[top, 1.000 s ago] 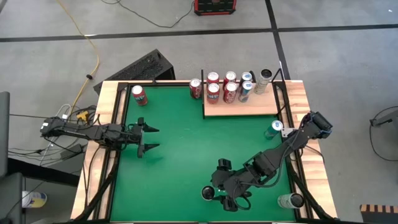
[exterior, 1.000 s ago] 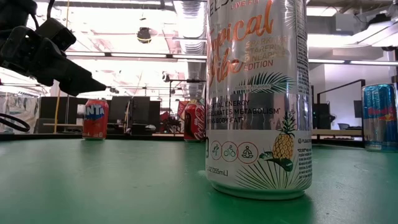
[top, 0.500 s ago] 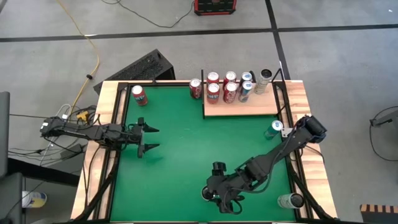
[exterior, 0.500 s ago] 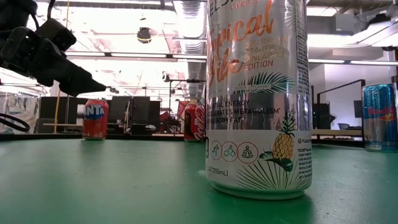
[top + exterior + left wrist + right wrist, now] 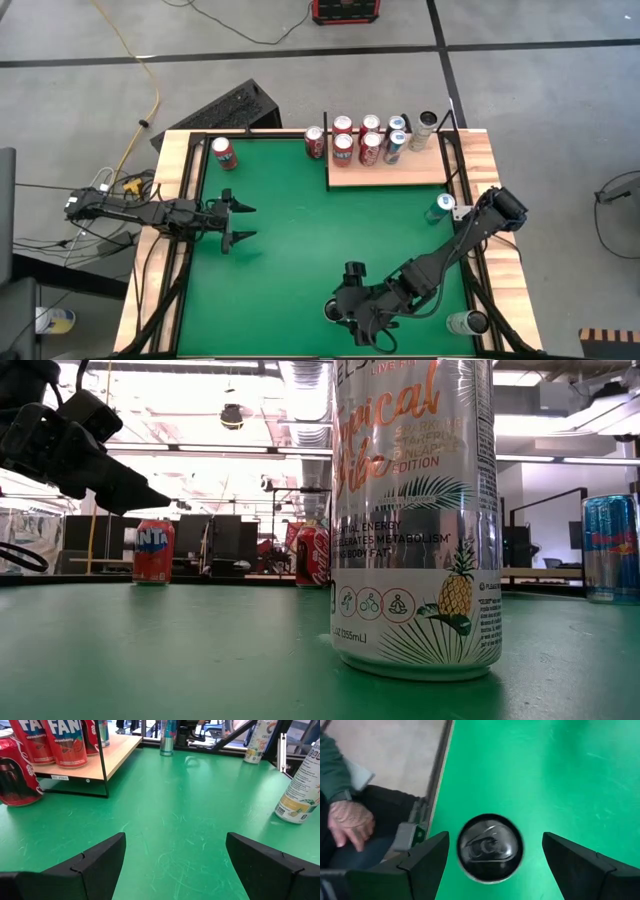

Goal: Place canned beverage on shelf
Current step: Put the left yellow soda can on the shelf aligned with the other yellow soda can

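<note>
Nearest, at 6 o'clock on the table, the right gripper (image 5: 352, 322) is angled down, fingers spread wide and empty, over the silver can (image 5: 490, 847), its arm stretched in from 4 o'clock. At 9 o'clock the left gripper (image 5: 240, 222) is held level, fingers wide, nothing gripped. Farthest, at 1 o'clock, the shelf (image 5: 388, 168) is seen carrying cans.

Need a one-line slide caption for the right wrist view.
Open right gripper poised directly above an upright silver can on the green table.
</note>
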### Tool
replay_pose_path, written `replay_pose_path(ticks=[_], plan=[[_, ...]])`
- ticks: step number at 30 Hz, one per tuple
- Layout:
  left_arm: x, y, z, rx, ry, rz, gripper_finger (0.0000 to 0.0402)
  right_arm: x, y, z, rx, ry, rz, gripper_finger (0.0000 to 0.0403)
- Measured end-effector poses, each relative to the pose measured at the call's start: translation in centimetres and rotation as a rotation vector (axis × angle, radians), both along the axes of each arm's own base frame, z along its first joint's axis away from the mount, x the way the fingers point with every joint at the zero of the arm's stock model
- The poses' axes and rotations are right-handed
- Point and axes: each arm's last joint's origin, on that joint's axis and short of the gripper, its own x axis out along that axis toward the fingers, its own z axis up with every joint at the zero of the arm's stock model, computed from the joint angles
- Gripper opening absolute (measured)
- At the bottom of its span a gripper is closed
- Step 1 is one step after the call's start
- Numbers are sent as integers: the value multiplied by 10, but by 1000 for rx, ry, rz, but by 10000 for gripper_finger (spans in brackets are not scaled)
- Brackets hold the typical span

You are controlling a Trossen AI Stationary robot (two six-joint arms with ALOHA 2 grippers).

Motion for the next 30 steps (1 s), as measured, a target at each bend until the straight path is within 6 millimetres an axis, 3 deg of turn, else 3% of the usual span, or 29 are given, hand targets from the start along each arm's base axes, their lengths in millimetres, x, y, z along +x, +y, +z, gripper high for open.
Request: replay_pose_path(ticks=[13, 19, 30], plan=[[0, 0, 0, 0, 0, 0, 330, -2, 1, -2, -21, 12, -18, 345], [0, 0, 0, 0, 0, 0, 330, 8, 10, -25, -40, 44, 18, 345], [0, 0, 0, 0, -1, 0, 330, 16, 16, -42, -60, 51, 16, 345]])
